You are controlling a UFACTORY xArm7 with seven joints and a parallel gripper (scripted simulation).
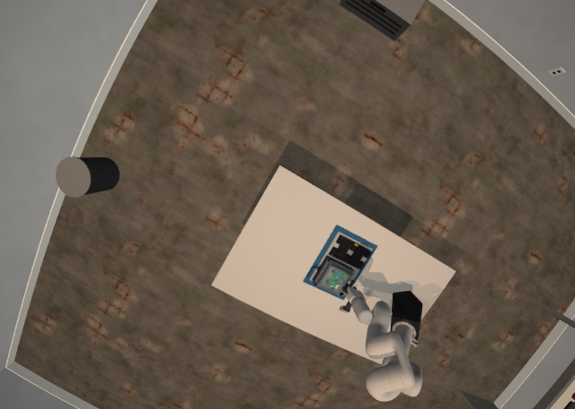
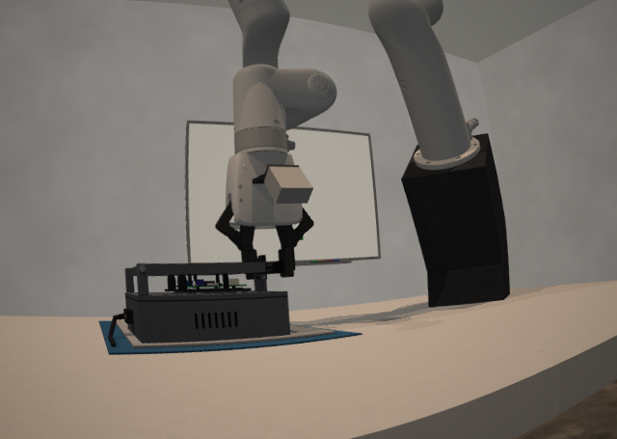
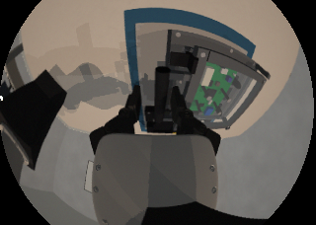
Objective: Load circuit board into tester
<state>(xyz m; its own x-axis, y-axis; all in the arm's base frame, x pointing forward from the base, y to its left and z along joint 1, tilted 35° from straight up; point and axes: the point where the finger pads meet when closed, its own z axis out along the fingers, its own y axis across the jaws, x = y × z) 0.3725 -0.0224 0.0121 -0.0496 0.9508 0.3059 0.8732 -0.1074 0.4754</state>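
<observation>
The tester (image 2: 209, 316), a dark box with vent slots in its near side, stands on a grey plate over a blue mat (image 2: 233, 345) at the left of the pale table (image 2: 348, 384). Behind it, against the far wall, hangs a whiteboard (image 2: 338, 195); to the right the arm's black pedestal (image 2: 463, 234) rises from the table, well apart from the tester. In the top view the black tray (image 1: 351, 249) lies on the same mat just beyond the tester, both pockets dark. A dark cylinder (image 1: 88, 176) and a vented cabinet (image 1: 385, 3) stand on the floor far from the table.

The lid (image 2: 199, 268) lies level above the tester body, its handle (image 2: 271, 266) sticking out to the right. The gripper (image 2: 266, 260) hangs straight down over that handle, its fingers (image 2: 286, 260) spread about halfway and standing on either side of the handle, pinching nothing.

The circuit board (image 1: 336, 277) is inside the tester, under the lid, seen as a green patch from above and as a thin green edge (image 2: 219, 286) between black posts in the exterior view. Its long axis appears to run along the tester's longer side; which way its connector end points cannot be told.
</observation>
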